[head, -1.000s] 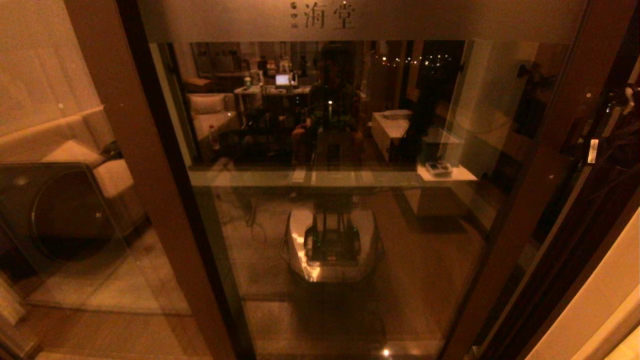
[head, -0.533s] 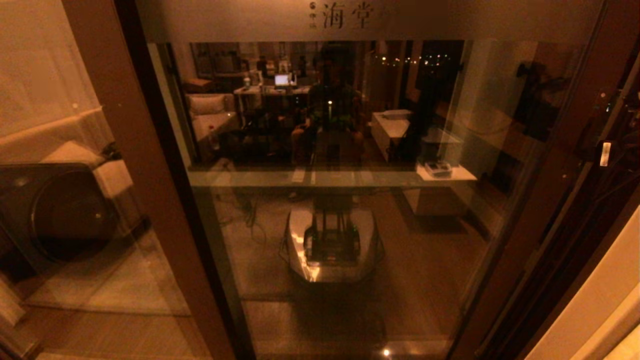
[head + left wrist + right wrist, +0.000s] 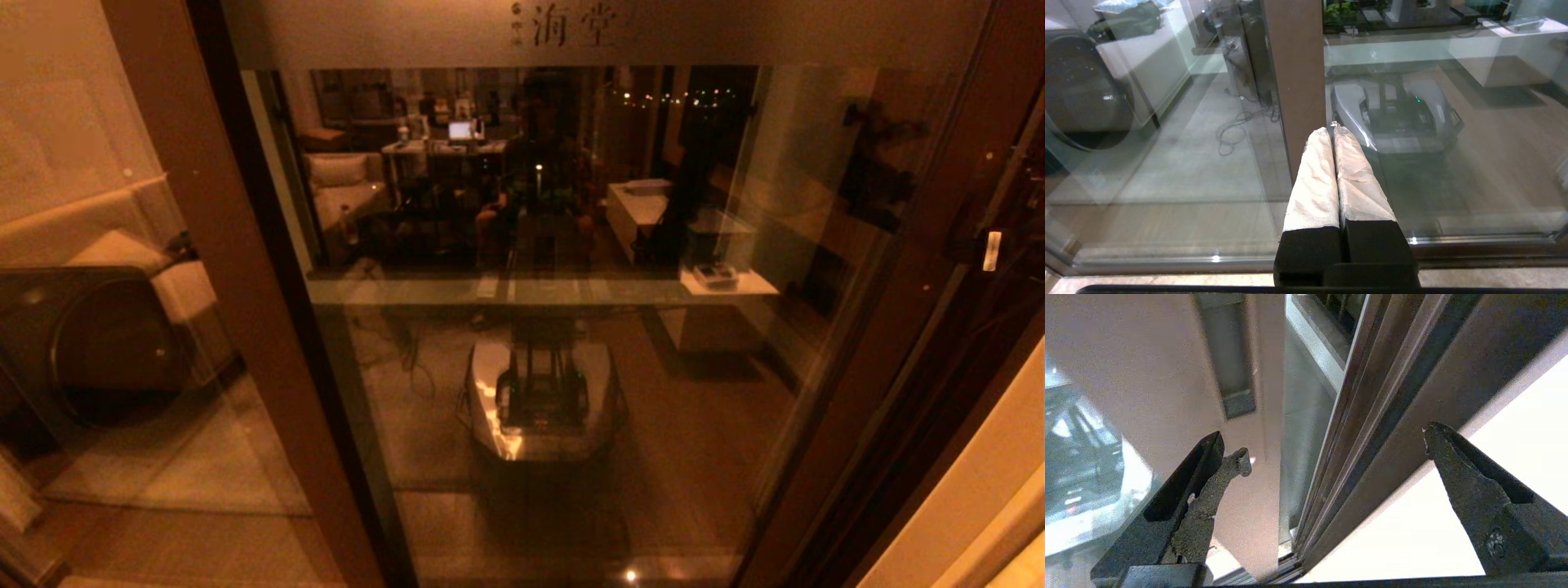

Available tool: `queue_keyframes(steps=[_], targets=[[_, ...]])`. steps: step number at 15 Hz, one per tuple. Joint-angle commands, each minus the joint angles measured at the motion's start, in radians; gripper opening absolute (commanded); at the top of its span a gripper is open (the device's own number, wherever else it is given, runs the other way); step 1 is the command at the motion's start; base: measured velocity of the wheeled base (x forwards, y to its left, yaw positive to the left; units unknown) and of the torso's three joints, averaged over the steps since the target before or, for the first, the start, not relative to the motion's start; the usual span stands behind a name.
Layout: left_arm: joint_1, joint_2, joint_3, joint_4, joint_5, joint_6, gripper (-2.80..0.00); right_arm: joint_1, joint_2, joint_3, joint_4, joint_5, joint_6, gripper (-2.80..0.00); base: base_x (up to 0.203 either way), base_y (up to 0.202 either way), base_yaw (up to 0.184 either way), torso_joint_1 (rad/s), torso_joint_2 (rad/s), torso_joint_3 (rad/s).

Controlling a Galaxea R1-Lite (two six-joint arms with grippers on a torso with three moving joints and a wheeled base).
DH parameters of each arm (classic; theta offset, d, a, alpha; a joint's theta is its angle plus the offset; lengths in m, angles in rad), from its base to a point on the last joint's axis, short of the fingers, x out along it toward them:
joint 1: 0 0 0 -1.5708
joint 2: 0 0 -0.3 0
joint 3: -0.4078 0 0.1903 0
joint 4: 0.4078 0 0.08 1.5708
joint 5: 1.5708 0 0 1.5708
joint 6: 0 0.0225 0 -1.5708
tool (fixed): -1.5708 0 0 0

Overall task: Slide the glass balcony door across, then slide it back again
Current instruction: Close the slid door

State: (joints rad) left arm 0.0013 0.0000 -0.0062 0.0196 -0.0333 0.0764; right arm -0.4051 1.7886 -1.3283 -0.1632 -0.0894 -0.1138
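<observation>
The glass balcony door [image 3: 571,367] fills the head view, with a frosted top band and characters [image 3: 571,28]; its right stile [image 3: 886,278] stands close to the door jamb. In the right wrist view my right gripper [image 3: 1335,449] is open. One finger [image 3: 1216,473] lies over the stile [image 3: 1159,375], below the recessed lock plate [image 3: 1229,355], and the other finger [image 3: 1457,465] is off to the jamb side. My left gripper [image 3: 1333,128] is shut on nothing, its white-wrapped tips pointing at the brown stile [image 3: 1298,73] of the neighbouring panel. Only my right gripper shows, dimly, in the head view.
A narrow gap [image 3: 1298,416] separates the door's edge from the dark jamb frame [image 3: 1380,396]. A pale wall [image 3: 980,506] lies to the right. Behind the left glass stands a dark round-fronted machine [image 3: 90,343]. The glass reflects my own base [image 3: 539,400].
The door has slid to the right: the characters and the right stile shifted that way, mostly in the first half second. The left stile stayed put.
</observation>
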Motion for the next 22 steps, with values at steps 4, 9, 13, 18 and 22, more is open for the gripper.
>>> queue_keyframes(steps=[4,9,13,18,22], targets=[[0.000,0.000,0.000,0.000,0.000,0.000,-2.80,0.000,-0.144,0.074,-0.001,0.006,0.005,0.00,0.000,0.000,0.000,0.000,0.00,0.000],[0.000,0.000,0.000,0.000,0.000,0.000,-2.80,0.008,-0.225,0.102,0.017,-0.026,-0.024,-2.80,0.000,0.000,0.000,0.000,0.00,0.000],[0.000,0.000,0.000,-0.001,0.000,0.000,-2.80,0.106,-0.225,-0.044,0.238,-0.184,-0.103,-2.80,0.000,0.000,0.000,0.000,0.00,0.000],[0.000,0.000,0.000,-0.001,0.000,0.000,-2.80,0.125,-0.170,-0.111,0.307,-0.225,-0.012,-2.80,0.000,0.000,0.000,0.000,0.00,0.000],[0.000,0.000,0.000,-0.001,0.000,0.000,-2.80,0.103,-0.060,-0.193,0.304,-0.204,0.009,-2.80,0.000,0.000,0.000,0.000,0.00,0.000]])
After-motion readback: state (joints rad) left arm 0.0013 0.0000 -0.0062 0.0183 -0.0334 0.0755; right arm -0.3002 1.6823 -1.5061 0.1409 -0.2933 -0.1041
